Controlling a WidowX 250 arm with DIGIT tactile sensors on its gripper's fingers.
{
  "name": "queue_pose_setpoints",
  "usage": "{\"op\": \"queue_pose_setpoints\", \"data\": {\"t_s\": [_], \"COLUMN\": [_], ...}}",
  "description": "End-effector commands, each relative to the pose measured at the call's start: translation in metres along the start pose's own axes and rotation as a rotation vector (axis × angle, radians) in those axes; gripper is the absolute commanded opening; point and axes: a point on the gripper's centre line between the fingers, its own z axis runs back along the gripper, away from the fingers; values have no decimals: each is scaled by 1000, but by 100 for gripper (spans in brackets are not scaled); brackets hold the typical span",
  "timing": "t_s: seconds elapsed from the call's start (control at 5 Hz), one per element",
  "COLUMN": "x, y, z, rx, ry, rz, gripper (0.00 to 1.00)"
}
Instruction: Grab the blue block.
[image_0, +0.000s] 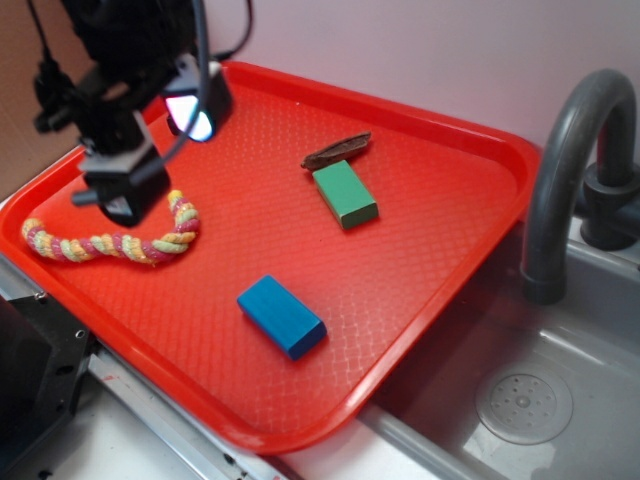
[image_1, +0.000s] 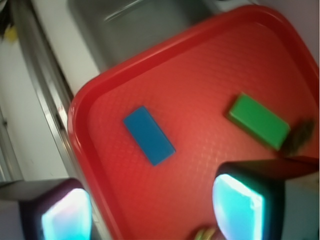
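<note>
— While the gripper (image_0: 150, 160) hangs over the far left of the red tray (image_0: 480, 160), which way would it have to go for the blue block (image_0: 281, 316)?

— From where I stand, toward the tray's near edge and off to the right. The block lies flat on the tray floor, in the front half and close to the near rim, well apart from the gripper. The striped rope toy (image_0: 110, 240) is what sits right under the arm, not the block.

— And the fingers?

— Spread apart and holding nothing. In the wrist view the two glowing pads (image_1: 237, 207) frame the bottom of the picture with bare tray between them, and the block (image_1: 149, 135) lies ahead of that gap, nearer the left pad's side.

— How does it point?

— It's a brick, so it has a clear long axis. In the exterior view that runs from upper left to lower right, roughly parallel to the green block (image_0: 345, 193) farther back, by the brown scrap (image_0: 336, 150). In the wrist view it's a diagonal too. I'd guess the gripper needs to turn so its fingers close across the short width.
</note>
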Motion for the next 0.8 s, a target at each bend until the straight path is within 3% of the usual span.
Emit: {"op": "queue_pose_setpoints", "data": {"t_s": [0.0, 0.6], "x": [9, 14], "y": [-4, -2], "z": [-20, -82], "rx": [44, 67], "ry": [53, 181], "rz": [-292, -310], "gripper": [100, 100]}}
